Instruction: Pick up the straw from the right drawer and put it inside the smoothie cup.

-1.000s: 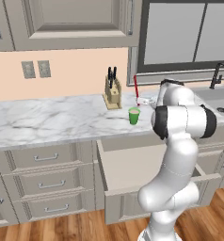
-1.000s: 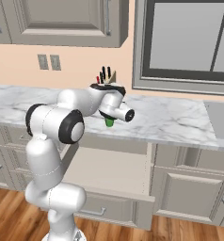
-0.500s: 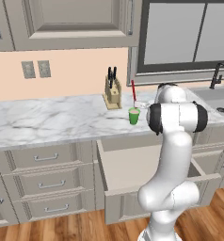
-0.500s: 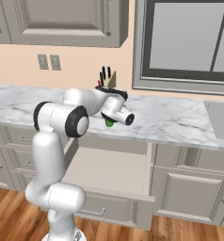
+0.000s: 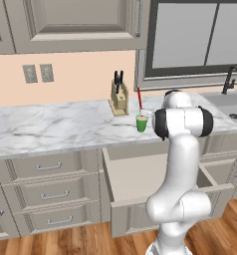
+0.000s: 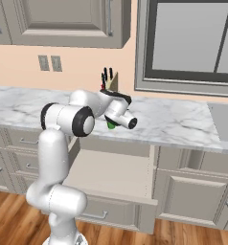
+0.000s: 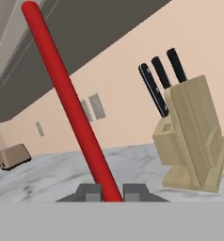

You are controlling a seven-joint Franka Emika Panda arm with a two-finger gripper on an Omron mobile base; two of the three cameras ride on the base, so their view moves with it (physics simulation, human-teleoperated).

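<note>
Red straw point(image 5: 139, 100) now stands upright directly over the smoothie cup point(image 5: 141, 123) near the table's front edge, carried in from the side; the jaws stay clenched on its lower end. Right drawer point(image 5: 140, 183) hangs open below; lowering and release remain.

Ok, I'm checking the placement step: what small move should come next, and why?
Probably lower the straw a little further into the smoothie cup, then open. The gripper is shut on the straw's lower end, and in the left base view the straw stands upright at the cup's mouth; how deep it sits is unclear.
</note>
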